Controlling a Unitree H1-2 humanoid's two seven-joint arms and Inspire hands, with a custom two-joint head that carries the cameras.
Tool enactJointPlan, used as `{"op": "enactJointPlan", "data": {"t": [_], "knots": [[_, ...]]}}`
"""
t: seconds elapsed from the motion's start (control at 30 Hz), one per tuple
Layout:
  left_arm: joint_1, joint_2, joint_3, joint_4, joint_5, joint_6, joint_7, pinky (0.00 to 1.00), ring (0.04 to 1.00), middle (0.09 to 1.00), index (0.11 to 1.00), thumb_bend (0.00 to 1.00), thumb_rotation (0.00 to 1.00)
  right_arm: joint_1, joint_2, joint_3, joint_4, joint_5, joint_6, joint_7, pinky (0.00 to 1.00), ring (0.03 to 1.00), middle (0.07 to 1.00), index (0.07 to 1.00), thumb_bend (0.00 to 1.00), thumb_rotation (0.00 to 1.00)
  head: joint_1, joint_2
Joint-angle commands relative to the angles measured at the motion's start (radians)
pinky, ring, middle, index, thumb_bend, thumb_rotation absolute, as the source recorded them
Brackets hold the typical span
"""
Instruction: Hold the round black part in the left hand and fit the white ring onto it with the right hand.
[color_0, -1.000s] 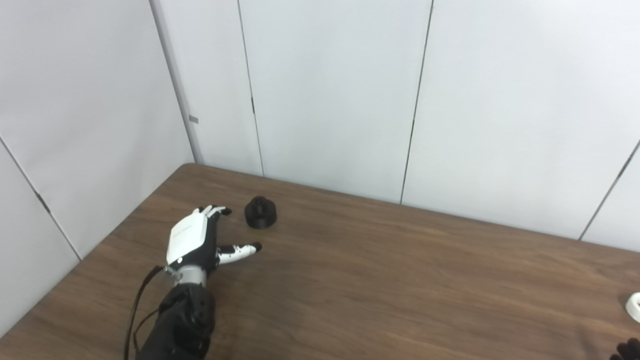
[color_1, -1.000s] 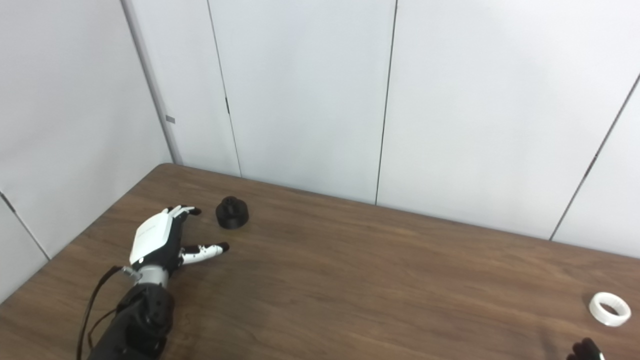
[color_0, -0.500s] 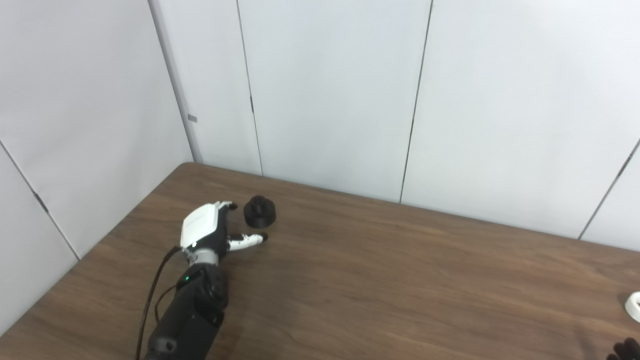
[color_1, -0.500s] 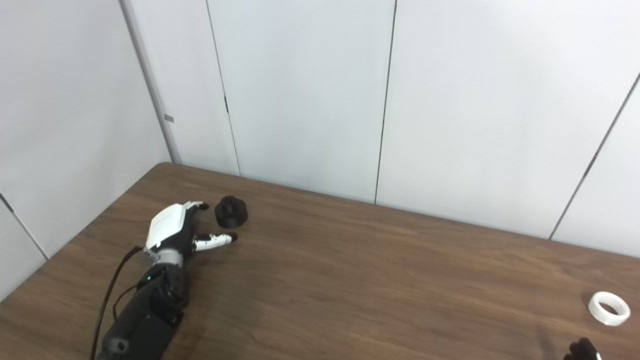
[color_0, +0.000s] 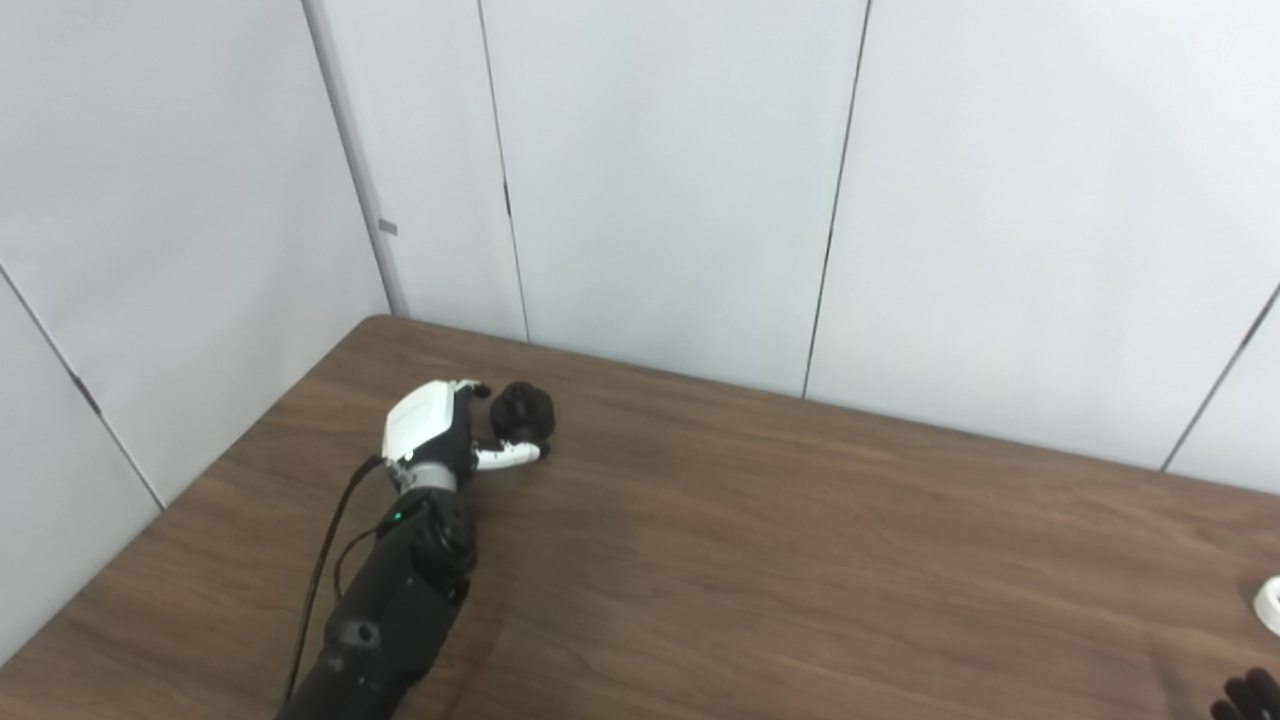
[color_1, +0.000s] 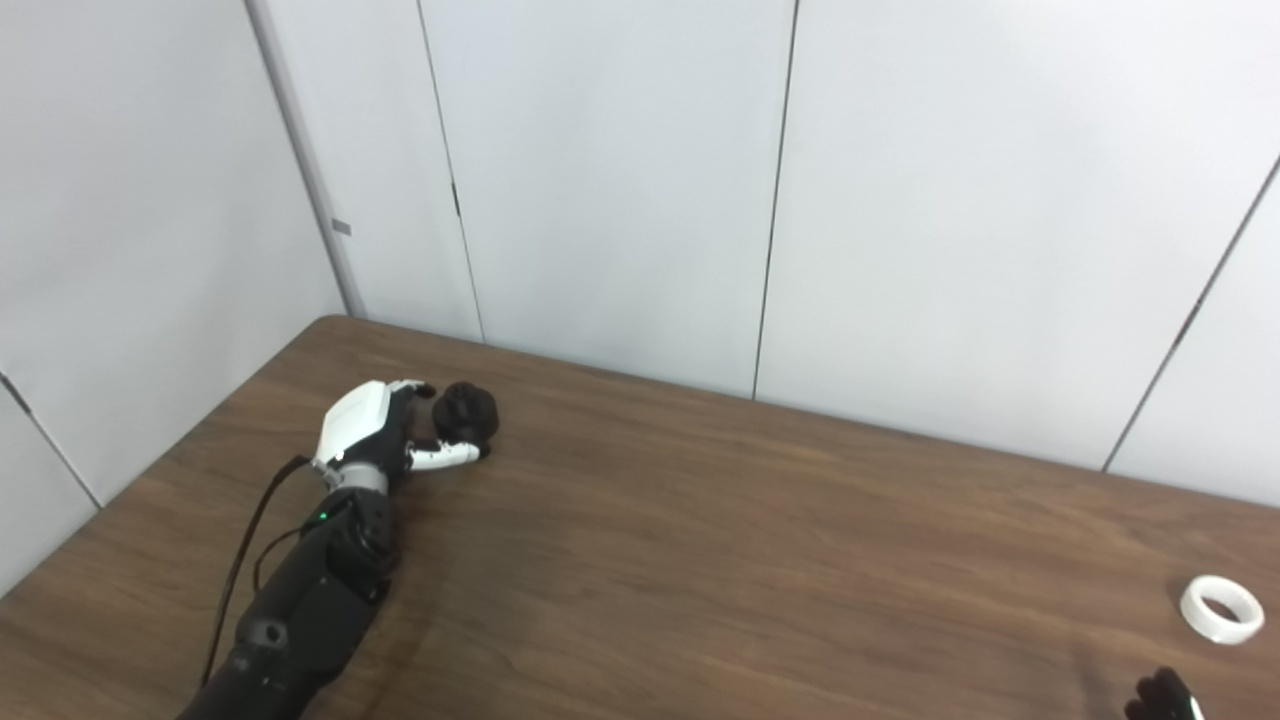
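Dark brown wood grain across the table (color_1: 760, 560). White shell on the back of the left hand (color_1: 372, 430), black underneath, white thumb tipped in black. Matt black on the round black part (color_1: 466, 412), just beyond the fingers. Plain white on the white ring (color_1: 1220, 608), just beyond the black fingertips of the right hand (color_1: 1160, 697). Pale grey wall panels (color_1: 620, 180), thin dark seams.

Lab booth: white panels (color_0: 660, 180), wooden table (color_0: 800, 560).
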Motion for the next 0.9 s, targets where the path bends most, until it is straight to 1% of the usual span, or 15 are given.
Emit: {"op": "enactJointPlan", "data": {"t": [0.0, 0.1, 0.3, 0.43, 0.7, 0.87], "knots": [[-0.051, 0.033, 0.005, -0.001, -0.004, -0.014, 0.038, 1.0, 0.978, 0.923, 0.807, 0.88, 0.34, 0.033, -0.004, -0.001, 0.011, 0.01, -0.012, 0.012, 1.0, 1.0, 1.0, 1.0, 0.61, 1.0, 0.0, 0.0], [-0.056, 0.034, 0.007, 0.014, -0.021, -0.025, 0.046, 1.0, 0.975, 0.918, 0.797, 0.87, 0.32, 0.036, -0.006, -0.003, 0.007, 0.01, -0.006, 0.01, 1.0, 1.0, 1.0, 1.0, 0.61, 1.0, -0.001, 0.004], [-0.056, 0.036, -0.001, 0.024, -0.04, -0.036, 0.054, 1.0, 0.971, 0.907, 0.774, 0.87, 0.3, 0.043, -0.011, 0.0, 0.003, 0.007, -0.016, 0.013, 1.0, 1.0, 1.0, 1.0, 0.62, 1.0, -0.008, 0.012], [-0.055, 0.032, 0.0, 0.032, -0.055, -0.047, 0.065, 1.0, 0.97, 0.904, 0.772, 0.88, 0.27, 0.046, -0.01, 0.0, -0.003, 0.003, -0.013, 0.009, 1.0, 1.0, 1.0, 1.0, 0.62, 1.0, -0.01, 0.015], [-0.053, 0.034, -0.011, 0.045, -0.064, -0.043, 0.081, 1.0, 0.962, 0.893, 0.758, 0.86, 0.26, 0.052, -0.008, -0.001, -0.017, 0.01, 0.013, 0.003, 1.0, 1.0, 1.0, 1.0, 0.63, 1.0, -0.014, 0.017], [-0.061, 0.036, -0.012, 0.054, -0.077, -0.049, 0.08, 1.0, 0.964, 0.892, 0.76, 0.86, 0.27, 0.053, -0.006, -0.001, -0.014, 0.006, 0.004, 0.0, 1.0, 1.0, 1.0, 1.0, 0.63, 1.0, -0.016, 0.016]]}}
